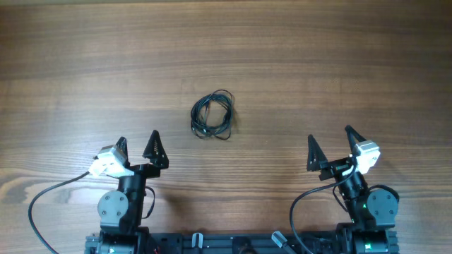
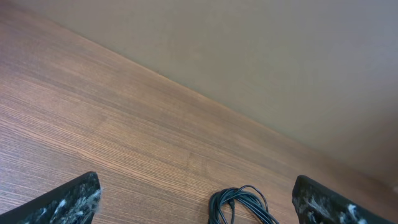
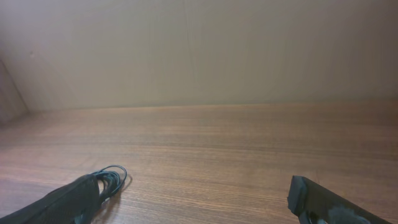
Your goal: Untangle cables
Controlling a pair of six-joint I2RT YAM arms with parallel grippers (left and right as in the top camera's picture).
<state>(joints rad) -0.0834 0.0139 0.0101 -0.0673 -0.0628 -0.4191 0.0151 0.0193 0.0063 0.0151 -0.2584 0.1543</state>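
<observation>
The cables point(image 1: 212, 116) are thin black wires wound in one small coil lying on the wooden table near its middle. The coil also shows at the bottom of the left wrist view point(image 2: 241, 206) and at the lower left of the right wrist view point(image 3: 109, 180), partly behind a finger. My left gripper point(image 1: 137, 147) is open and empty, near and left of the coil. My right gripper point(image 1: 331, 145) is open and empty, near and right of the coil. Neither touches the cables.
The wooden table point(image 1: 339, 63) runs to a plain beige wall in the wrist views. Thicker black arm cables point(image 1: 42, 201) hang by the two arm bases at the near edge.
</observation>
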